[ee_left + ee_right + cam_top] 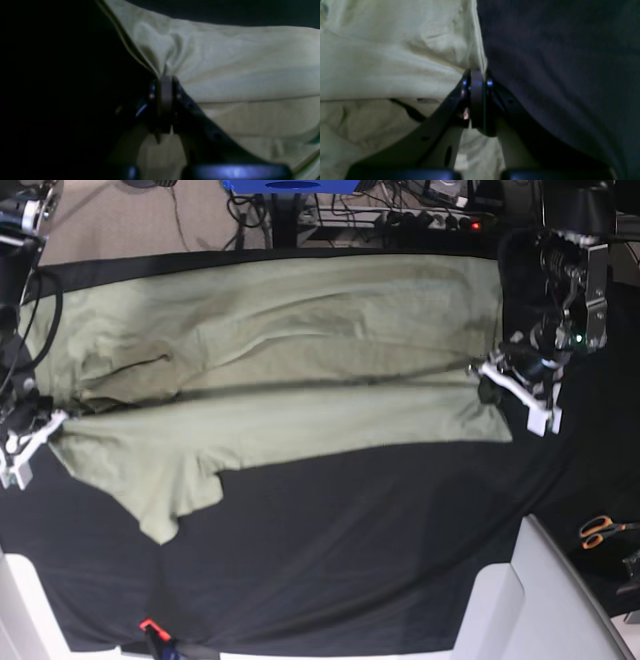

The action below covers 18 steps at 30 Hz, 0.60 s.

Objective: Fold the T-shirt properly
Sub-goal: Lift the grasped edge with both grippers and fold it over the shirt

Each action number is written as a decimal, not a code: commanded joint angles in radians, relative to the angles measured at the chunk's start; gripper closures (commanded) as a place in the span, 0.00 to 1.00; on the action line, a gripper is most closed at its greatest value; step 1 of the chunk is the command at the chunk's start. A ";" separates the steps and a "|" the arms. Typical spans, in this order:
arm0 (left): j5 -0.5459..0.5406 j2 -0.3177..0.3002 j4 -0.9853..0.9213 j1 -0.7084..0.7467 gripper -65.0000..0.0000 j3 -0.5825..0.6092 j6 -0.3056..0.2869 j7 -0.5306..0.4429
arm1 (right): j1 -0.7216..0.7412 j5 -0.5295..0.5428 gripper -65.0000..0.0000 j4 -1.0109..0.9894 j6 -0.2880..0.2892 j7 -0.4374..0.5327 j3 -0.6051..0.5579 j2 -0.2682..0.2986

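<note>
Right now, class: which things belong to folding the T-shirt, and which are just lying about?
Belongs to the job:
T-shirt
left gripper
right gripper

Lying about:
scissors
black cloth

1. T-shirt [290, 360]: soft cotton-like cloth, matt, pale sage green, lightly wrinkled, stitched hem.
2. Black cloth [360, 560] over the bench: matt woven fabric, smooth, faintly creased.
3. Left gripper [165, 82] and right gripper [477, 77]: dark hard plastic, slight sheen; white plastic parts in base view.
4. Scissors [603, 529]: glossy orange plastic handles.
</note>
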 commanded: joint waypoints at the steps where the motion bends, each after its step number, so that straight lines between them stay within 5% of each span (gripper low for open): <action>1: -0.006 -0.015 0.021 -0.002 1.00 -0.006 0.000 -0.017 | 0.012 0.005 1.00 0.021 -0.008 0.008 0.007 0.019; 6: -0.006 -0.012 0.016 0.006 1.00 0.003 0.000 -0.019 | 0.009 0.002 0.95 -0.008 -0.010 -0.001 0.007 -0.004; 13: -0.006 -0.014 0.016 0.004 1.00 0.003 0.000 -0.020 | 0.012 0.005 0.34 -0.005 -0.010 -0.050 0.009 -0.010; 18: -0.005 -0.015 0.016 0.006 1.00 -0.004 0.000 -0.022 | 0.028 -0.001 0.32 0.016 -0.010 -0.041 0.093 -0.041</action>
